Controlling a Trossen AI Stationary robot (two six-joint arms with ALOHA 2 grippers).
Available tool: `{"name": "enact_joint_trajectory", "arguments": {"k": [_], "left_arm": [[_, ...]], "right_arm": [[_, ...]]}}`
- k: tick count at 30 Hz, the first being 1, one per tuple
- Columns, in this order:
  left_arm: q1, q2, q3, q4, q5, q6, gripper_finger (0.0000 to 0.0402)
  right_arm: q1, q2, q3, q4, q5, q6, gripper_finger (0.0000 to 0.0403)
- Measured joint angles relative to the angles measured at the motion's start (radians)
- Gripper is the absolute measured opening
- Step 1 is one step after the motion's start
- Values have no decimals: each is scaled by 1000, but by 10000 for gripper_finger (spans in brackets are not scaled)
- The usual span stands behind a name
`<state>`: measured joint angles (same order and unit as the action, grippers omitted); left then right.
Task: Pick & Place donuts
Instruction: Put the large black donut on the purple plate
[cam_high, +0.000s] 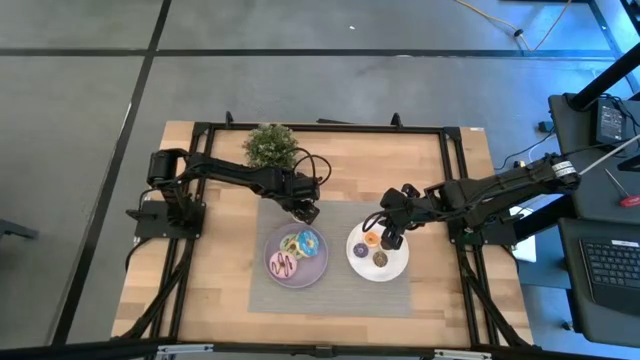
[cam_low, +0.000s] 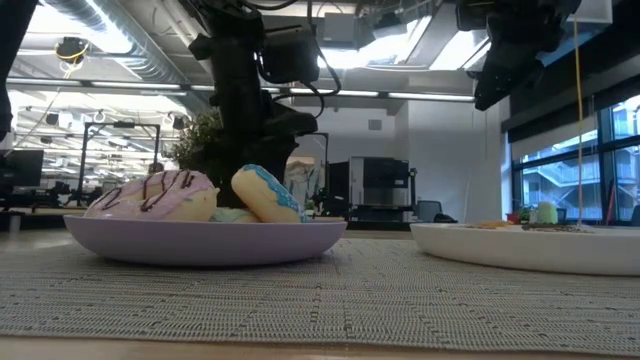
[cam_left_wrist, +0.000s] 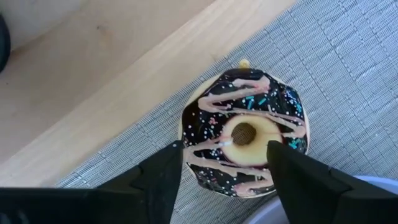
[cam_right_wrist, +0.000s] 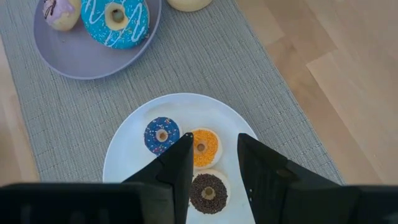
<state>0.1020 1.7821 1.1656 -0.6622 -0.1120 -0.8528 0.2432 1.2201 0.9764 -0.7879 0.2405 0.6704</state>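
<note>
Hovering over grey mat (cam_high: 335, 262) on bench (cam_high: 215, 250): left gripper (cam_left_wrist: 225, 163), fingers spread either side of chocolate donut (cam_left_wrist: 244, 132), not seen gripping. Right gripper (cam_right_wrist: 213, 155) parted, empty, above white plate (cam_right_wrist: 124, 155) with blue, orange (cam_right_wrist: 204, 148), brown donuts. Lilac plate (cam_right_wrist: 81, 62) held pink and blue-iced donuts.

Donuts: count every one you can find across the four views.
7. On the lilac plate: pink, blue and pale green. On the white plate: dark blue, orange, brown. One chocolate donut on the mat, under the left gripper. Others may be hidden.
</note>
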Motion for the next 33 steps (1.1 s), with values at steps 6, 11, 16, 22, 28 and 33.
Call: {"name": "enact_joint_trajectory", "arguments": {"k": [6, 11, 16, 22, 28, 33], "left_arm": [[-4, 0, 0, 0, -24, 29, 239], [-2, 0, 0, -7, -4, -19, 233], [-2, 0, -20, 9, -16, -34, 230], [-2, 0, -59, 16, 5, -88, 228], [-2, 0, -62, 49, 6, -99, 216], [6, 0, -62, 104, 50, -114, 200]], "right_arm": [[0, 0, 0, 0, 0, 0, 127], [0, 0, 0, 1, 0, 1, 127], [0, 0, 0, 1, 0, 1, 127], [0, 0, 0, 7, 2, 1, 127], [0, 0, 0, 6, 2, 1, 127], [0, 0, 0, 6, 2, 1, 127]]}}
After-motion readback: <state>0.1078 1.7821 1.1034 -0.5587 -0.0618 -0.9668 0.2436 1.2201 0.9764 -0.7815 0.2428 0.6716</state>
